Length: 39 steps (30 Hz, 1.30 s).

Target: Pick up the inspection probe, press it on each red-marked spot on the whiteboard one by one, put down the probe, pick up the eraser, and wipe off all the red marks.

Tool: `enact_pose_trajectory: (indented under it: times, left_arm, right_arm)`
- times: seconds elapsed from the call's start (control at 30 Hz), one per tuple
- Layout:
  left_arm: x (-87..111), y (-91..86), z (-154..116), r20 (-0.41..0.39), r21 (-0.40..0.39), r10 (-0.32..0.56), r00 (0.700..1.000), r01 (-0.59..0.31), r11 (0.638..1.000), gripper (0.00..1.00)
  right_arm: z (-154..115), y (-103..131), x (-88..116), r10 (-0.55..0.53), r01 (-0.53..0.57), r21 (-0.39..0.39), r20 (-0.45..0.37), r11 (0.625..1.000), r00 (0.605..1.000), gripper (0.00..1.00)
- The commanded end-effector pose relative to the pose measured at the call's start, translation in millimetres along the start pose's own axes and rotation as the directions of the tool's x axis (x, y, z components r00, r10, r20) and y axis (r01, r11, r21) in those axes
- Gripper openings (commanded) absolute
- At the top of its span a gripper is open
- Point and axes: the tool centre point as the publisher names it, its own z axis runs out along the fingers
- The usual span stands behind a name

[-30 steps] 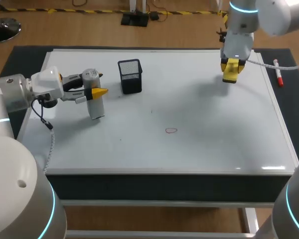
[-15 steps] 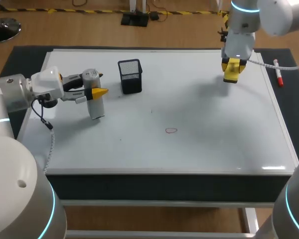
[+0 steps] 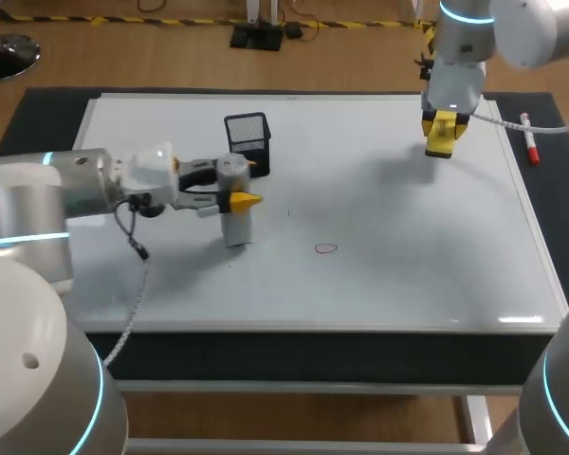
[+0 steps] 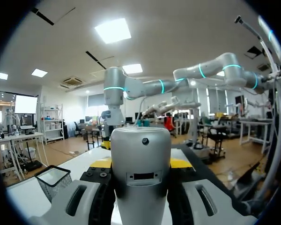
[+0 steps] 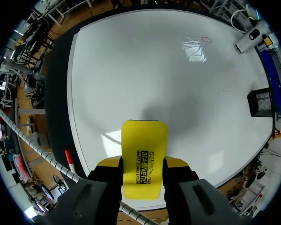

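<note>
Left hand (image 3: 240,201) grasping probe (image 3: 236,228), right hand (image 5: 143,164) grasping eraser (image 5: 144,140), 1 red mark (image 3: 326,249) on whiteboard (image 3: 408,246)

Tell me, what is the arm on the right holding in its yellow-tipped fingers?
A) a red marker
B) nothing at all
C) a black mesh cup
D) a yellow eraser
D: the right gripper is closed on the yellow eraser from both sides above the whiteboard. The red marker lies beyond the board's edge, the mesh cup stands on the board, and the left gripper holds the probe.
</note>
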Motion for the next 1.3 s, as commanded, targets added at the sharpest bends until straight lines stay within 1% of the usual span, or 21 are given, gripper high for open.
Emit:
enact_pose_trajectory:
  times: [0.03, 0.13, 0.4, 0.53, 0.97, 1.3]
  left_arm:
    - [-3.4, 8.6, 42, -0.065, 0.020, 0.007, 0.998, -0.006, 1.000, 0.00]
    - [2.7, 4.5, 58, -0.105, 0.029, 0.005, 0.994, -0.002, 1.000, 0.00]
    - [12.4, 2.5, 88, -0.195, 0.045, -0.007, 0.981, 0.016, 0.999, 0.00]
    - [16.9, -0.6, 100, -0.226, 0.048, -0.010, 0.974, 0.021, 0.999, 0.00]
    - [33.7, 5.6, 122, -0.295, 0.069, -0.025, 0.955, 0.048, 0.996, 0.00]
    - [33.7, 9.7, 127, -0.323, 0.073, 0.004, 0.947, 0.021, 0.997, 0.00]
  right_arm:
    - [-1, -1, 1, -0.002, 0.002, 0.001, -0.003, 1.000, 1.000, 0.00]
    - [-1, -1, 1, -0.002, 0.002, 0.001, -0.003, 1.000, 1.000, 0.00]
    - [-1, -1, 1, -0.002, 0.002, 0.001, -0.003, 1.000, 1.000, 0.00]
    - [-1, -1, 1, -0.002, 0.002, 0.001, -0.003, 1.000, 1.000, 0.00]
    - [-1, -1, 1, -0.002, 0.002, 0.001, -0.003, 1.000, 1.000, 0.00]
    - [-1, -1, 1, -0.002, 0.002, 0.001, -0.003, 1.000, 1.000, 0.00]
